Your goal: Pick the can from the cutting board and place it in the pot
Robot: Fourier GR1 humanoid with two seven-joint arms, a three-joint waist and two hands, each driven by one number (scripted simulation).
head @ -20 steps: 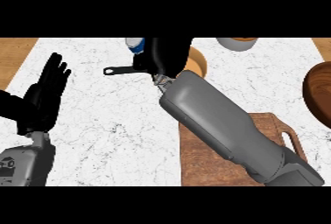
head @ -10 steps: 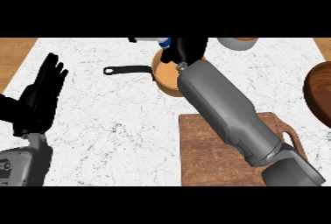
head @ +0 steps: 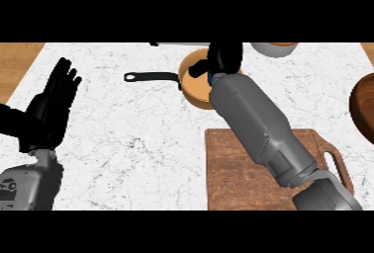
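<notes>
1. Shifted since half a second ago: right hand (head: 225,55) and forearm swung further toward the view's right, now positioned directly over the pot (head: 197,94) rather than at its left rim.
2. Can (head: 216,76): seen only as a small blue patch beneath the right hand, above the pot's opening; mostly hidden by the fingers.
3. Right hand: fingers curled downward round the can, grasping it.
4. Pot: copper-coloured, round, with a black handle (head: 150,76) extending toward the view's left; located on the marble counter (head: 131,133), just beyond the cutting board (head: 234,183).
5. Cutting board: wooden, lying at the view's lower right, crossed by the grey right forearm; handle loop visible at its right side.
6. Left hand (head: 51,106): held at the view's left edge, fingers straight and pointing up, released and holding nothing.
7. Dark wooden bowl (head: 363,106): partly visible at the right edge.
8. Grey vessel (head: 274,48): cut off at the top edge, near the pot.
</notes>
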